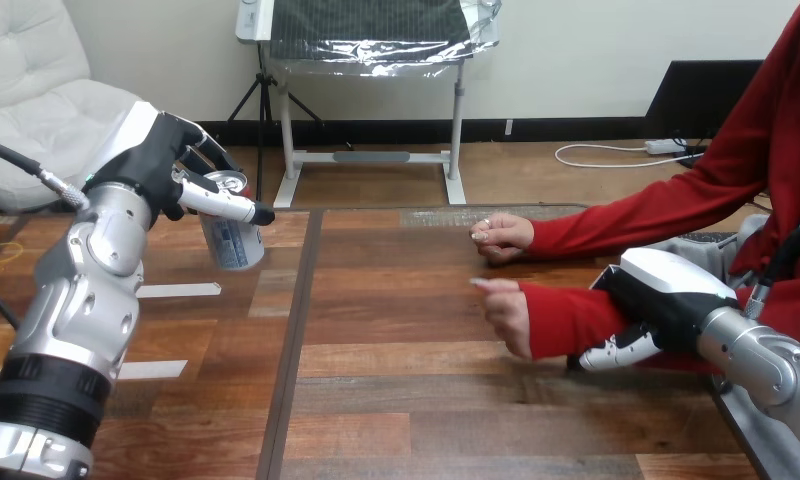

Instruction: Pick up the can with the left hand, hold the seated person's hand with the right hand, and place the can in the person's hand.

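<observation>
At the left side of the counter (396, 400), the left hand (161, 160) is raised above the wood, its fingers and thumb wrapped round the can (234, 240). The can hangs slightly tilted in the air, well apart from the person. At the right, the right hand (666, 295) lies over the person's forearm (566, 315), its fingers curled under the red sleeve just behind the person's nearer hand (506, 312). The person's farther hand (501, 238) rests on the counter beyond.
</observation>
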Controlling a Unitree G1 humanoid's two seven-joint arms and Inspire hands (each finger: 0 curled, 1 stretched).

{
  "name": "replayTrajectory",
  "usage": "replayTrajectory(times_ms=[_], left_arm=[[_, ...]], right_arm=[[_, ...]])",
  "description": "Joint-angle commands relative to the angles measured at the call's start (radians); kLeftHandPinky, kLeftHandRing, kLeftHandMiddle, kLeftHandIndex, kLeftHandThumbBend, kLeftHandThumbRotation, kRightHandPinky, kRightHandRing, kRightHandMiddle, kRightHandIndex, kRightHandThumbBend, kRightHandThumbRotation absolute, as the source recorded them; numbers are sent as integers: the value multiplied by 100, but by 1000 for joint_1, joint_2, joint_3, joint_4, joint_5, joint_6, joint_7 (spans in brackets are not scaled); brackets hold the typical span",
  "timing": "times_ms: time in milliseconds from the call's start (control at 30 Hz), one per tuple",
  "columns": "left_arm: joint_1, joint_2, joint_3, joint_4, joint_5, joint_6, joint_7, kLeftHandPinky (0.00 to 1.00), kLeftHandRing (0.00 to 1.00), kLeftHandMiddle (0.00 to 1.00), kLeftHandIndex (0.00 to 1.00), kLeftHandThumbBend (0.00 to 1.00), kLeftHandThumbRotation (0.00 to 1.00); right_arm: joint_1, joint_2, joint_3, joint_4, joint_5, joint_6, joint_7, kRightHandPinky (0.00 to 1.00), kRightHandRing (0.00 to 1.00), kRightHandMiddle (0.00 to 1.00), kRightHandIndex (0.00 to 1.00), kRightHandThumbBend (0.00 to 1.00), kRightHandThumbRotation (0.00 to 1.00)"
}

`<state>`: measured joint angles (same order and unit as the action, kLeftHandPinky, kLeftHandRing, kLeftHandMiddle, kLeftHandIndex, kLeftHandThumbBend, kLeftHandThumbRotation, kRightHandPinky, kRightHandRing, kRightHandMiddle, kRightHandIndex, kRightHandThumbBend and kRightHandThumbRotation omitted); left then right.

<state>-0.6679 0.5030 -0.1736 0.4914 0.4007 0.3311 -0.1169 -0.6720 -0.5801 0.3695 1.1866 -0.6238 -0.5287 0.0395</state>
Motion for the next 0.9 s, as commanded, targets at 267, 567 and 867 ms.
replayTrajectory(times_ms=[267,567,867], left_arm=[[-34,22,25,-48,9,-8,10,31,36,42,43,79,0],[-34,22,23,-47,10,-10,9,31,36,42,43,79,0],[-36,15,29,-51,1,-1,6,31,36,42,44,78,0]], right_arm=[[-66,12,-45,-32,63,-82,-49,20,23,29,30,50,36],[-72,1,-53,-44,75,-94,-49,17,21,27,27,50,39],[-77,-8,-65,-53,94,-114,-41,15,19,25,26,51,43]])
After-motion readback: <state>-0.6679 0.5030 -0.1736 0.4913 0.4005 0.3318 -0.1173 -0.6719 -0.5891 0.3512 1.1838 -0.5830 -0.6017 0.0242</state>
